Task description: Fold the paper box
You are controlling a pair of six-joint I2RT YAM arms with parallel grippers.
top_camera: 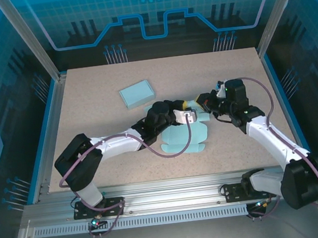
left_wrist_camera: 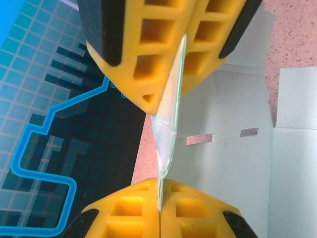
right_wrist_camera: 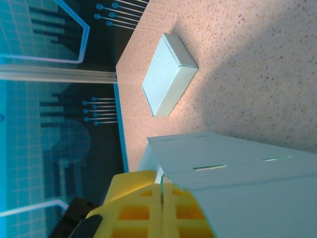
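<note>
Lying flat on the speckled table (top_camera: 89, 109), right of centre and toward the near edge, the paper box (top_camera: 181, 140) is an unfolded die-cut sheet of pale blue-green card. It has rounded tabs along its near side and squared flaps at its right. Behind it and to the left sits a closed box (top_camera: 136, 93) of the same colour, well apart from the sheet. The sheet's far edge stands up off the table where both arms meet. From above, their black wrists cover that edge, so the pinch itself is hard to make out there.

The left gripper (left_wrist_camera: 160, 184) is closed tight on the raised flap, its yellow fingers pressed together with only the thin card edge between them. From that wrist camera the card's inner face looks greyish white and is creased into panels. Two short slots in it let the pinkish table show through, and the sheet is cut off at the right and bottom of the view.

The right gripper (right_wrist_camera: 161, 181) is likewise clamped on the edge of a flap, jaws together. Its yellow fingers (left_wrist_camera: 143, 49) come in from the top of the left wrist view, gripping the same upright edge just beyond the left pair. From the right wrist, the panels slope away to the right with two narrow slots along a crease, then run off the frame.
</note>
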